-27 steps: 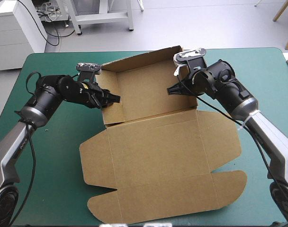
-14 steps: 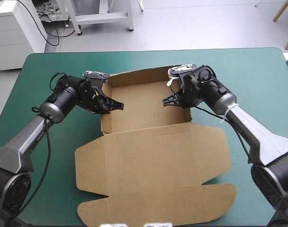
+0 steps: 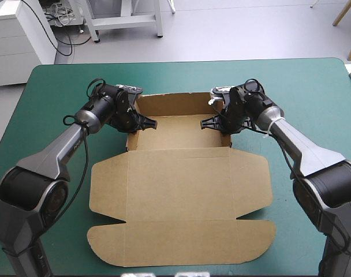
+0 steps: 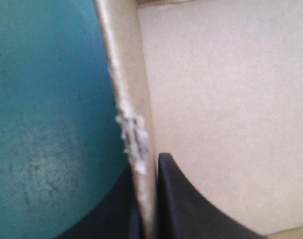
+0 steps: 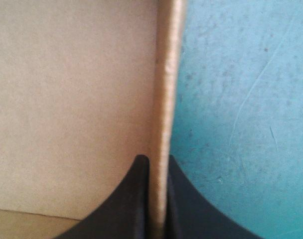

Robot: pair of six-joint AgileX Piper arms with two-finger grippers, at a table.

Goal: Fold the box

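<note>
Two walls of the box [image 3: 181,196] pinched, lid flat

Matte brown board makes up the box, a cut sheet scored with straight creases. Its far part stands as a shallow open tray with three raised walls. The lid panel lies flat toward the near edge of the counter [image 3: 314,86] and ends in rounded flaps. The teal-green cover [image 4: 47,99] looks faintly speckled and scratched.

The left tool [image 3: 150,123] is clenched on the tray's left wall, its black fingers [image 4: 191,209] on either side of the board's thin rim. A frayed whitish patch [image 4: 133,134] roughens that edge. The right tool [image 3: 204,123] is clenched in the same way on the right wall, whose rim is smooth.

Against the earlier frames, the box has turned from a skewed lie to sit square with the counter's edges, and its far wall shows lower. It rests mid-counter, with the tray toward the far edge.
</note>
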